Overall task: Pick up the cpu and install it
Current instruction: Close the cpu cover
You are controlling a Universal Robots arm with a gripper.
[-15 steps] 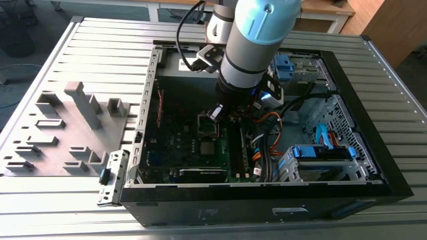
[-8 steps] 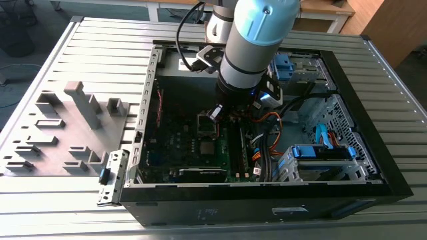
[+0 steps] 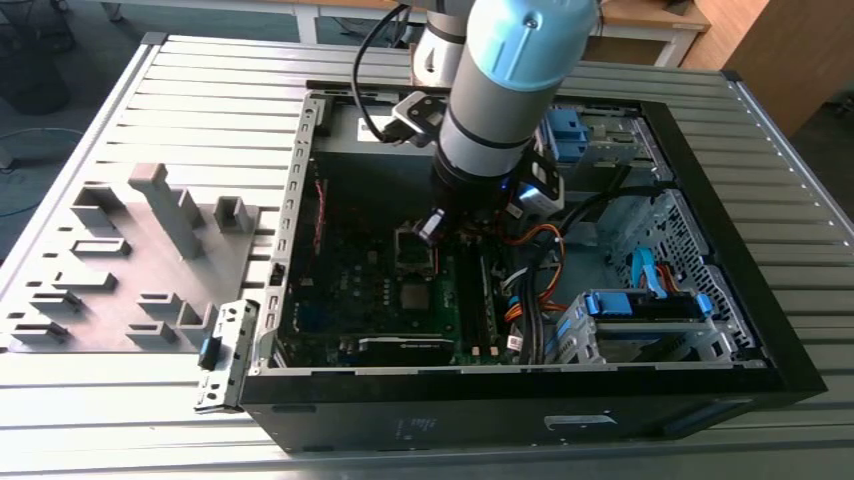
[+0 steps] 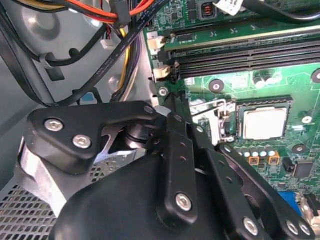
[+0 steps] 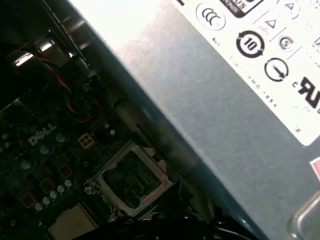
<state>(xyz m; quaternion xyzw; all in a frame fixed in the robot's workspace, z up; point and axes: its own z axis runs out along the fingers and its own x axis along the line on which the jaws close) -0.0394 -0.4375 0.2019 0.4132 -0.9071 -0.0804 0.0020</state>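
- Currently, at the exterior view's left, a grey tray [image 3: 80,300] of moulded blocks lies on the slatted table [image 3: 200,90], well apart from my work.
- Just beside it, toward the right, stands an open computer case [image 3: 299,200], with its motherboard [image 3: 360,285] lying flat inside.
- Over the middle of that board, my arm [image 3: 514,90] reaches down into the case. My gripper [image 3: 435,226] hangs just above the socket [image 3: 414,255].
- My gripper is pressed together.
- In the second wrist view, the cpu [image 4: 263,122], a pale silvery square, lies flat inside the socket, apart from my gripper.
- The first wrist view shows the cpu [image 5: 72,223] beside the hinged metal retaining frame [image 5: 131,179], which stands raised and open.
- My judgement is that the chip has been picked up and set in place, but the frame is not yet closed over it, so the install looks unfinished.
- Toward the exterior view's right sits a blue drive cage [image 3: 641,305] among loose cables.
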